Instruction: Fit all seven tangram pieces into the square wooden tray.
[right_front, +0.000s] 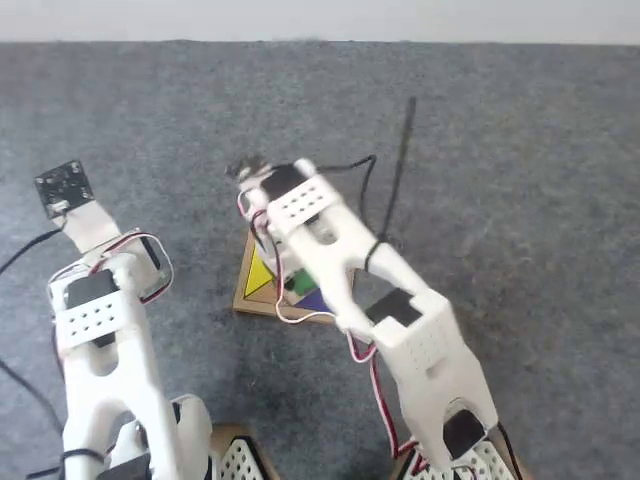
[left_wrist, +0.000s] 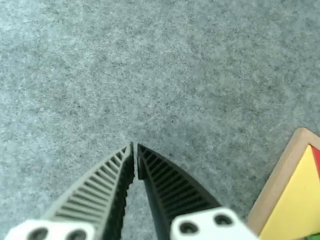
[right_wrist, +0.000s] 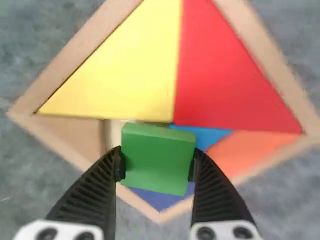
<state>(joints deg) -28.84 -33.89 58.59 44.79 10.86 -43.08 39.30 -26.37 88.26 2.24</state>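
one green piece (right_wrist: 157, 150), clamped in the right claw (right_wrist: 156, 161) above the tray (right_wrist: 50, 82), seems due for lowering; left claw (left_wrist: 135, 147) together.

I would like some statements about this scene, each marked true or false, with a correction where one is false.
1. The right gripper holds the green square. True.
2. The left gripper is wide open. False: its fingers are shut, holding nothing.
3. The yellow triangle lies beside the red triangle in the tray. True.
4. The left gripper hangs above the tray. False: it is over the grey mat, next to the tray's corner.
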